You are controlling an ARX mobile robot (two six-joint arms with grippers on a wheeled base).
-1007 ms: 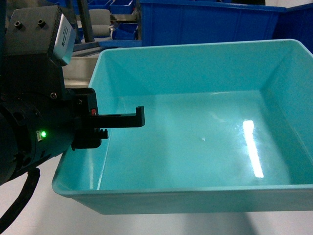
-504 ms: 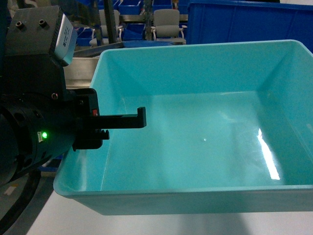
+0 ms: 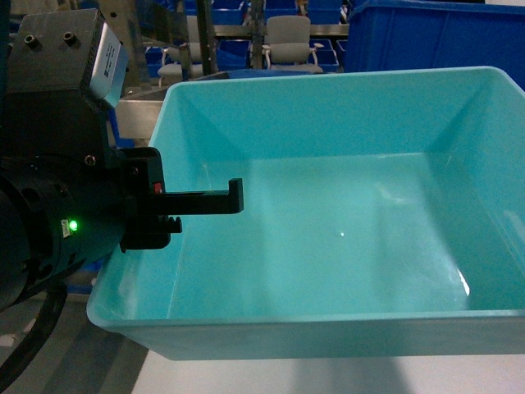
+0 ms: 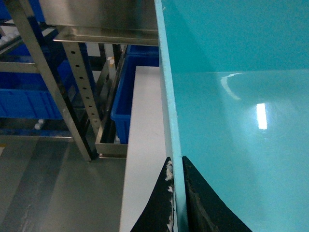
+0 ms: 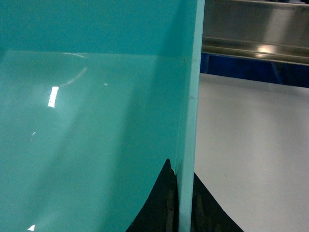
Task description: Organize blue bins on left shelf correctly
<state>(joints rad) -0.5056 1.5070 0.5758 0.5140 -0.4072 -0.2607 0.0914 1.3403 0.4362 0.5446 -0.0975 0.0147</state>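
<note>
A light turquoise blue bin [image 3: 328,246] fills the head view, empty and held up between both arms. My left gripper [image 3: 230,199] is shut on its left wall, one black finger reaching inside. In the left wrist view the left gripper [image 4: 176,166] pinches the bin's rim [image 4: 166,96] from both sides. The right wrist view has the right gripper [image 5: 183,176] shut on the opposite wall [image 5: 190,96]; that gripper lies outside the head view. A steel upright of the left shelf [image 4: 82,92] stands to the bin's left.
Royal-blue crates [image 4: 29,96] sit in the steel rack, and one [image 4: 128,106] stands beside a white surface [image 4: 145,145] under the bin. Another large blue crate [image 3: 426,37] and grey chairs [image 3: 287,37] lie behind. A steel rail [image 5: 256,46] runs beyond the right wall.
The background in the head view has slid to the right: the big blue crate moved rightward and chairs came into sight. The bin and my left gripper keep the same place in the view.
</note>
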